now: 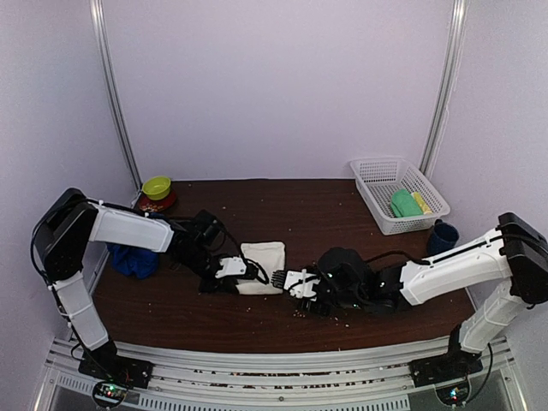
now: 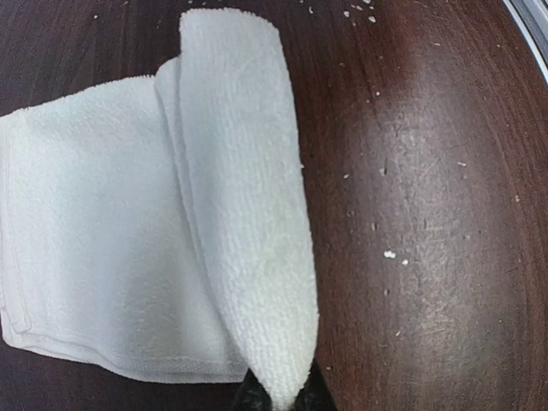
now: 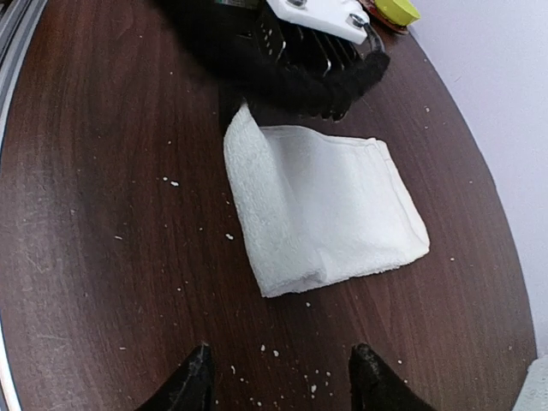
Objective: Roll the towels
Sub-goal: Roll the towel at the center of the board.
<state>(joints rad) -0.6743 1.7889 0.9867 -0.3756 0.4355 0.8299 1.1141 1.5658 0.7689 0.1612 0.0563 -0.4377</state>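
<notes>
1. Position: white towel [image 1: 264, 261] mid-tabletop [image 1: 325, 214]; its folded-over edge is pinched tight in left fingers [image 2: 247, 399].
2. Empty right fingers [image 3: 195, 381] spread wide, near white towel, not touching.
3. Bunched blue towel [image 1: 133, 259] at tabletop's left edge.

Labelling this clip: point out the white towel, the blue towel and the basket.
white towel [image 1: 270, 261]: top view, flat middle part
blue towel [image 1: 133, 259]: top view, crumpled middle
basket [image 1: 417, 222]: top view, near wall

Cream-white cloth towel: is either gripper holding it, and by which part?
The left gripper pinches the cream-white cloth towel at one end of its folded-over edge. The right gripper is open, holding nothing.
</notes>
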